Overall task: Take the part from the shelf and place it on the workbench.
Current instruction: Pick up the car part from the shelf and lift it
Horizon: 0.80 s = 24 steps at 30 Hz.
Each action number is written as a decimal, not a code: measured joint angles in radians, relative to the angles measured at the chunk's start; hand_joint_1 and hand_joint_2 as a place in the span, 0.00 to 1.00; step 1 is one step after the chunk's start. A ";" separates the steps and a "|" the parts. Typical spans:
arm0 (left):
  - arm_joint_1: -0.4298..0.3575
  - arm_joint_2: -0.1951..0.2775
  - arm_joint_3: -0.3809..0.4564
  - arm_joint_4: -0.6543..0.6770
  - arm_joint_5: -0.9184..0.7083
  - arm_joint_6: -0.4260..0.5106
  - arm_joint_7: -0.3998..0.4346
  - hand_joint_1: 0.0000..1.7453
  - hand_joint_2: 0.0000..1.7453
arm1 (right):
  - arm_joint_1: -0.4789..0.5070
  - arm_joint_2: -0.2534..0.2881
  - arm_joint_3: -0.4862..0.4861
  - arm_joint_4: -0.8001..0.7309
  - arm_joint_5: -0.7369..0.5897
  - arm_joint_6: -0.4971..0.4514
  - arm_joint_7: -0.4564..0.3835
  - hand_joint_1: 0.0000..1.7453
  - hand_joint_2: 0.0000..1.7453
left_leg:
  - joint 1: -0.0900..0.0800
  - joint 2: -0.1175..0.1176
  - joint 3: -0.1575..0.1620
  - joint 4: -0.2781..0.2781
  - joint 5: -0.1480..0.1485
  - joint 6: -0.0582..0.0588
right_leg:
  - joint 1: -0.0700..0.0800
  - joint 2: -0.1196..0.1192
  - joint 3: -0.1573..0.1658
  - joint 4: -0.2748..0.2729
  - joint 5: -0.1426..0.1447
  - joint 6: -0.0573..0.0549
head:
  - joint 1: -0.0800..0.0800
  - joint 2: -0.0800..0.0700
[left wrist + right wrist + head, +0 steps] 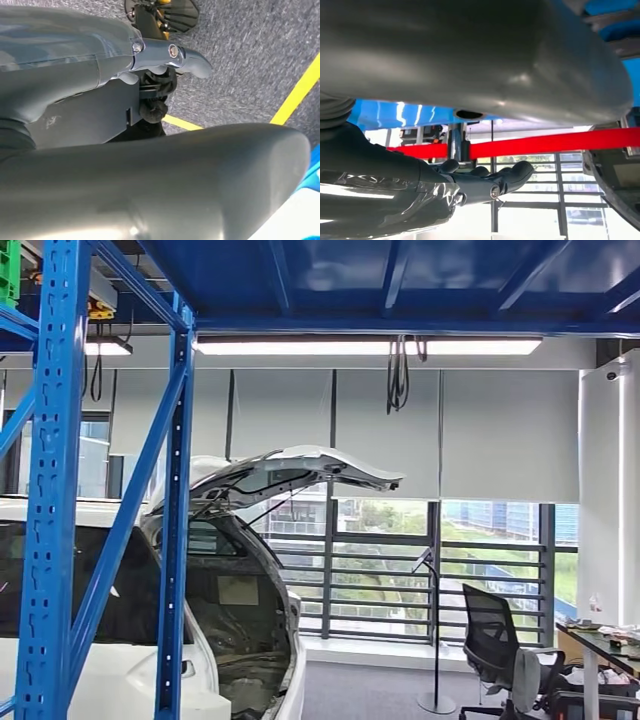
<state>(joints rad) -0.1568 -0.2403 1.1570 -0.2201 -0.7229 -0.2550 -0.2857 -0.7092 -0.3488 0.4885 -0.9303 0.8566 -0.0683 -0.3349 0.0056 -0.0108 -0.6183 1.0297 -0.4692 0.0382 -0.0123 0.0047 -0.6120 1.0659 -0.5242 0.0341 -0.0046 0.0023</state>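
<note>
Blue shelf (175,510), 1 white car (226,640), 1 chair (494,645); both robot hands (166,75) (486,182) hold nothing, fingers extended.

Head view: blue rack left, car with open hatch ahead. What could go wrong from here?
1. The blue rack post stands close on the left; a turn or step could clip it.
2. The car and its raised hatch sit just behind the rack, so a wide arm swing risks contact.
3. No part is visible, and neither the left robot hand nor the right robot hand seems to hold one, so a reach now would be blind.
</note>
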 joint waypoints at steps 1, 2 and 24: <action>0.000 0.000 0.000 0.000 0.000 0.000 0.000 0.00 0.00 | 0.000 0.000 0.000 0.000 0.000 0.000 0.000 0.00 0.00 | 0.001 0.000 0.003 -0.001 -0.001 0.004 | -0.001 -0.001 -0.024 0.052 -0.027 0.003 | 0.000 0.000; -0.001 0.000 0.000 0.000 0.000 0.000 0.000 0.00 0.00 | 0.001 0.000 0.000 0.001 0.000 0.000 0.000 0.00 0.00 | 0.001 0.001 0.004 -0.001 -0.002 0.007 | -0.001 -0.001 -0.056 0.118 -0.056 0.005 | 0.000 0.000; 0.000 0.000 0.000 0.000 0.000 0.011 -0.002 0.00 0.00 | 0.011 0.000 0.000 0.003 0.000 -0.002 0.000 0.00 0.00 | -0.003 -0.003 0.017 -0.010 -0.013 -0.006 | 0.009 0.002 -0.003 -0.052 0.055 -0.014 | 0.000 0.000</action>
<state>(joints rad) -0.1569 -0.2403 1.1566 -0.2201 -0.7229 -0.2440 -0.2878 -0.6978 -0.3487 0.4887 -0.9277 0.8564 -0.0706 -0.3349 0.0024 -0.0141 -0.6011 1.0196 -0.4824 0.0318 -0.0029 0.0064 -0.6152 1.0137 -0.4694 0.0205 -0.0046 0.0023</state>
